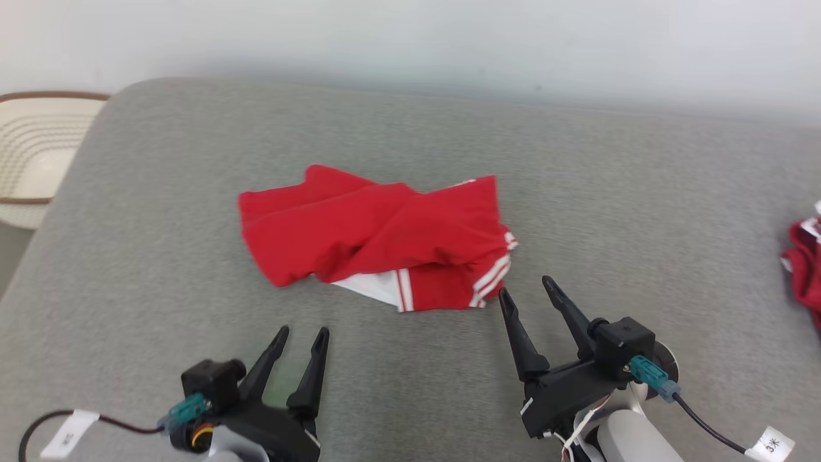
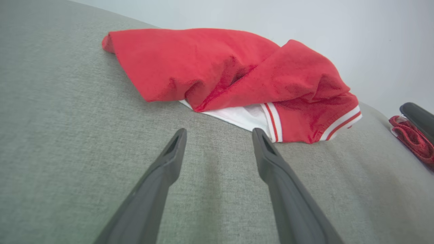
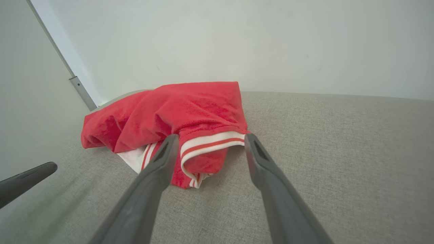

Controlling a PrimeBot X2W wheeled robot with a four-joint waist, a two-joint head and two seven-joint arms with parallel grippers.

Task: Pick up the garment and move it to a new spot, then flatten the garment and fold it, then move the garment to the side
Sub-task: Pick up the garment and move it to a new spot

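Head view, cream basket [image 1: 38,160], contents unclear, left gripper [image 1: 303,332] and right gripper [image 1: 524,285] spread wide, empty, beside red garment [image 1: 378,234]

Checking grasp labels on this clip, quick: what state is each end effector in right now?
Left end effector: open, holding nothing, short of the red garment.
Right end effector: open, holding nothing, fingertips beside the red garment's striped edge.

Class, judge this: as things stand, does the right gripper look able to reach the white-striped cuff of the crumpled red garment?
Probably yes: the right gripper is open and just short of the crumpled red garment's white-striped cuff, with nothing between.
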